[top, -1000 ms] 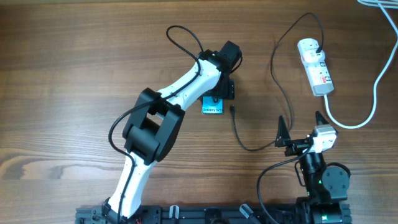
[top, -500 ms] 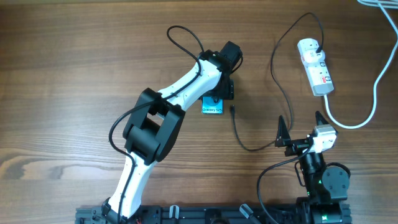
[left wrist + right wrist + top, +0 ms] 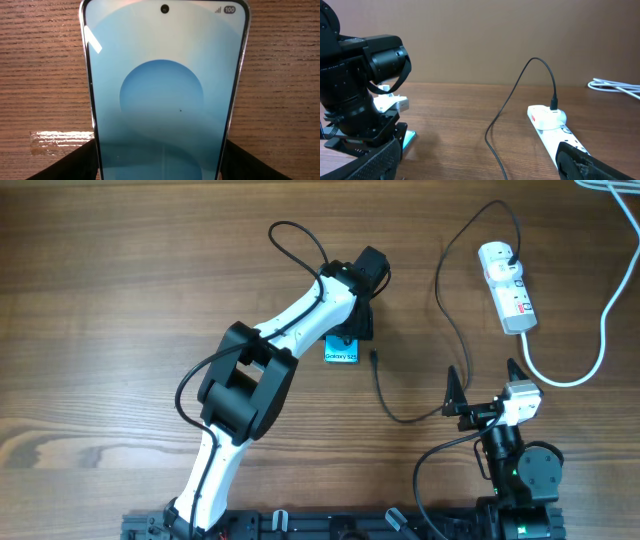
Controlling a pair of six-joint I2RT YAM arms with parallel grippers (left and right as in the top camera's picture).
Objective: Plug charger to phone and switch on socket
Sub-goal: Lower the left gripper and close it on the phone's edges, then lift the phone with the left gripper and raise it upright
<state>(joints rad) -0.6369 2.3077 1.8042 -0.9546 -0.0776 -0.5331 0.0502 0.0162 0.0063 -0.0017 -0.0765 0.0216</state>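
phone (image 3: 342,352) flat on the table (image 3: 120,280). left gripper (image 3: 352,330) over its far end, fingers (image 3: 65,165) flanking both long edges; cannot tell if they pinch. charger tip (image 3: 373,356) loose, just right of phone. right gripper (image 3: 483,383) well right of phone, jaws spread, empty. socket (image 3: 507,300) farther right. risk: uneven squeeze skids or twists phone, port turning from charger tip.

The surface (image 3: 120,300) was matt brown wood, finely grained. The phone (image 3: 165,100) had a glossy, glass-smooth screen; the socket (image 3: 507,300) looked smooth white plastic, and the charger (image 3: 437,285) cable matt black.
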